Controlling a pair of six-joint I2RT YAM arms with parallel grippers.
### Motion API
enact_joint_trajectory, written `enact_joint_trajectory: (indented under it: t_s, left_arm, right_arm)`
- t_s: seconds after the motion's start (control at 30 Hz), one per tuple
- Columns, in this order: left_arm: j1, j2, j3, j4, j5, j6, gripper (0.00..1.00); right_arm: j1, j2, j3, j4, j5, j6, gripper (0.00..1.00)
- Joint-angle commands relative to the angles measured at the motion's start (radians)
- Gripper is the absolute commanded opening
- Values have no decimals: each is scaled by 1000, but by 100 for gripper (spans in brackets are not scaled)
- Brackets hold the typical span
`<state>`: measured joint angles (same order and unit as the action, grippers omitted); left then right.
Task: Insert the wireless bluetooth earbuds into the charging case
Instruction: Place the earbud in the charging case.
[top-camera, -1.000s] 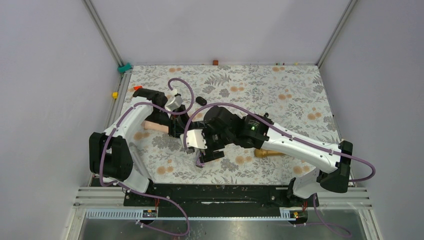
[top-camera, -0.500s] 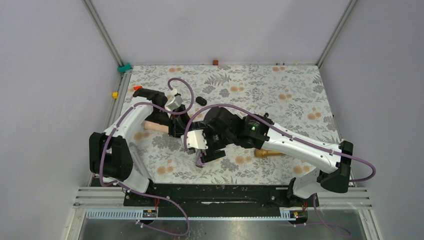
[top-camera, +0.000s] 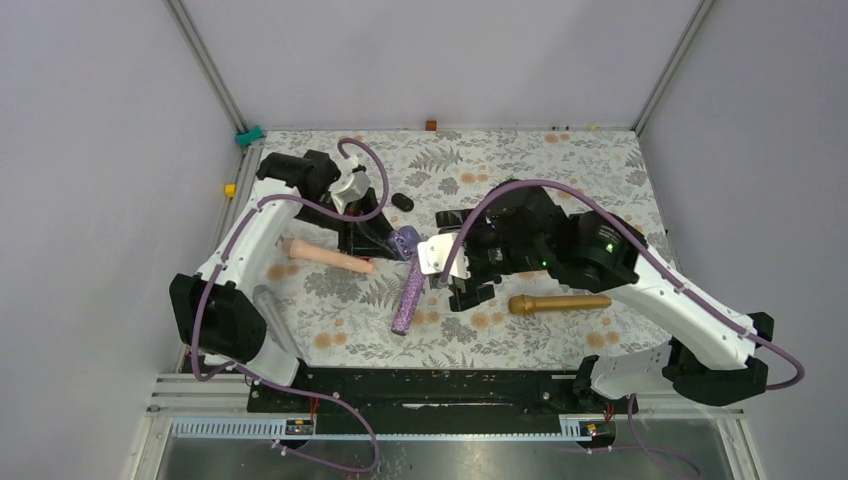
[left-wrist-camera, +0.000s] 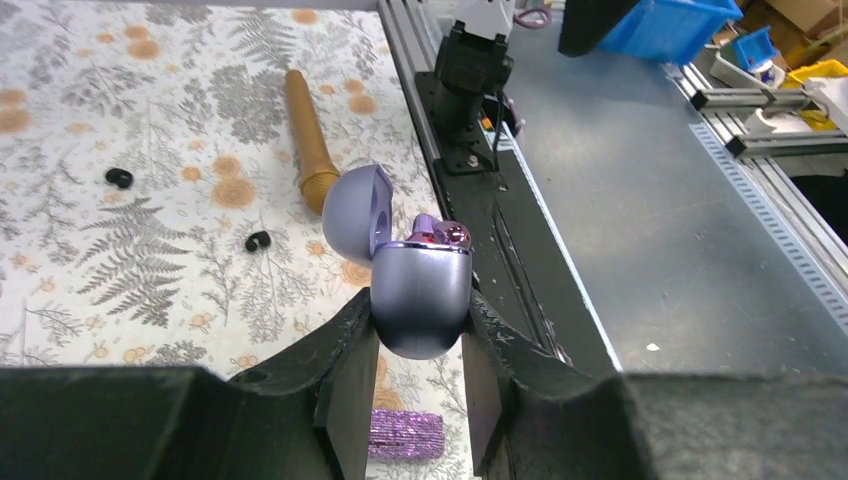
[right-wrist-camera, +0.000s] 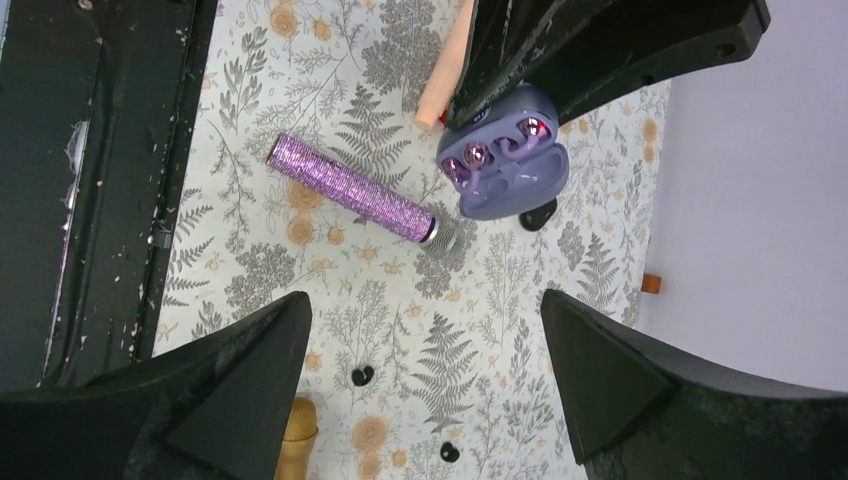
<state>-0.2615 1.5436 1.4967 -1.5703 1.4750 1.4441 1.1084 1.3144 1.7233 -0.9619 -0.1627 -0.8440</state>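
The charging case (left-wrist-camera: 420, 295) is a lilac shell with its lid open, and my left gripper (left-wrist-camera: 420, 302) is shut on its lower half, holding it above the table. It also shows in the right wrist view as the case (right-wrist-camera: 505, 165), with three round pink parts facing up. Two tiny black earbuds (right-wrist-camera: 363, 376) (right-wrist-camera: 449, 452) lie loose on the floral cloth, below and between the wide-open jaws of my right gripper (right-wrist-camera: 422, 300). The left wrist view shows the same earbuds (left-wrist-camera: 258, 241) (left-wrist-camera: 119, 178) beyond the case. In the top view the right gripper (top-camera: 462, 285) hides them.
A purple glitter microphone (top-camera: 408, 295) lies just left of the right gripper. A gold microphone (top-camera: 558, 302) lies under the right arm. A peach handle (top-camera: 325, 255) rests beneath the left arm, and a black oval capsule (top-camera: 402, 203) sits farther back.
The right arm has drawn back to the right and its jaws have widened a little, uncovering the purple microphone. The left arm has shifted toward the back with the case still in its grip.
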Motion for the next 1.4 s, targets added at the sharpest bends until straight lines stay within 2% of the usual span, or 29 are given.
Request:
enact_joint_trajectory:
  t_s: [0.0, 0.1, 0.2, 0.33, 0.43, 0.57, 0.6, 0.67, 0.77, 0.8, 0.83, 1.07, 1.23, 1.37]
  left_arm:
    - [-35, 13, 66, 2, -82, -96, 0]
    - [-92, -13, 39, 275, -244, -405, 0]
    - [-156, -118, -121, 645, -393, -700, 0]
    - [-186, -183, -238, 919, -410, -883, 0]
    - [-187, -248, -346, 1217, -416, -1084, 0]
    - [-186, -372, -552, 1781, -457, -1365, 0]
    - [-184, -373, -575, 1837, -448, -1442, 0]
    - [-185, -372, -646, 2065, -433, -1594, 0]
    - [-186, -374, -819, 2585, -474, -1868, 0]
    - [-186, -369, -856, 2696, -491, -1926, 0]
    - [-186, -368, -877, 2760, -503, -1962, 0]
    - [-195, -405, -943, 2833, -507, -1996, 0]
    - [-203, -416, -954, 2862, -485, -2016, 0]
    - [-209, -412, -955, 2875, -479, -2023, 0]
  right_arm:
    - [-34, -28, -51, -34, -39, -14, 94]
    - [-53, -37, -74, -31, -38, -15, 94]
    - [-66, -46, -100, -17, -45, -8, 94]
    - [-93, -69, -165, 39, -58, 17, 94]
    - [-140, -101, -232, 111, -78, 46, 94]
    - [-212, -140, -271, 224, -106, 121, 95]
    - [-233, -150, -272, 251, -124, 149, 95]
    - [-275, -163, -267, 295, -169, 210, 96]
    - [-326, -162, -255, 358, -242, 327, 99]
    - [-339, -154, -251, 371, -268, 366, 99]
    - [-350, -148, -249, 388, -294, 417, 99]
    - [-456, -118, -302, 540, -489, 671, 99]
    - [-485, -76, -359, 676, -586, 812, 99]
    - [-486, -56, -363, 720, -625, 886, 99]
